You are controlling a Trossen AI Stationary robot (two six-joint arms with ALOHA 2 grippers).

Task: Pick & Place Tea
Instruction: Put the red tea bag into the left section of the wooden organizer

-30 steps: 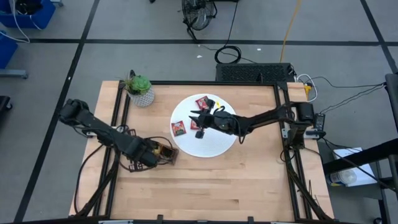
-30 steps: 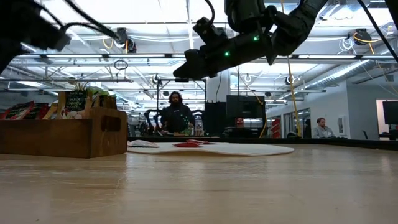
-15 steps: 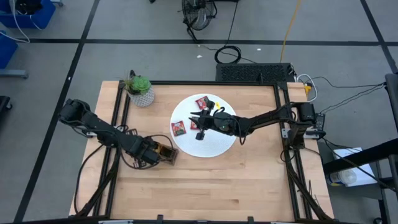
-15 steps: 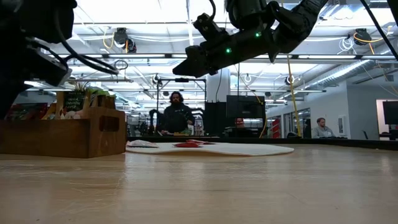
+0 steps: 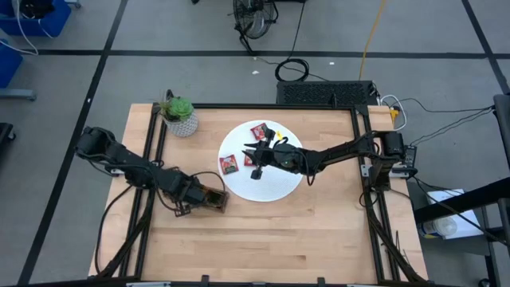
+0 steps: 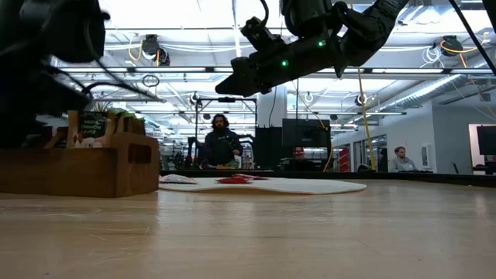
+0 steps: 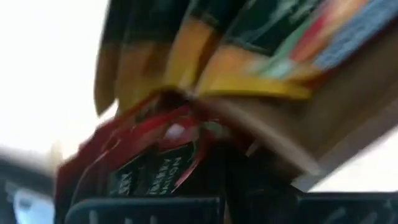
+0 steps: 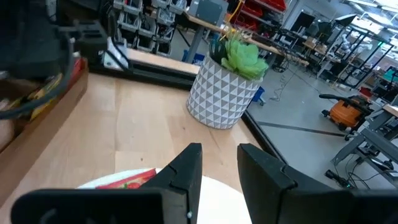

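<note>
Red tea sachets (image 5: 229, 164) (image 5: 259, 131) lie flat on the white disc (image 5: 279, 187). The brown wooden tray (image 5: 213, 197) sits to the disc's left and holds upright sachets (image 6: 93, 128). My left gripper (image 5: 194, 196) is shut and points steeply down into the tray's left part. Its wrist view shows a red sachet (image 7: 146, 165) at the fingers, beside yellow sachets (image 7: 249, 81). My right gripper (image 8: 221, 171) hangs level above the disc, open, with nothing between its fingers; it points toward the potted plant (image 8: 227, 81). My left gripper seems to hold the red sachet by its near edge (image 7: 186, 171). It comes from above and points down into the tray. The view is blurred and the fingers' dark body hides the place of contact, so the kind of hold cannot be told.
The potted plant (image 5: 180, 115) stands at the table's far left corner. Black frame rails (image 5: 155, 151) run along the table's left, far and right sides. Bare wood lies in front of the disc and tray. People (image 6: 221, 143) show in the room beyond the table.
My left gripper has sunk into the tray and tipped to point more steeply down. In the low view its arm now covers the tray's left end. It stays shut.
</note>
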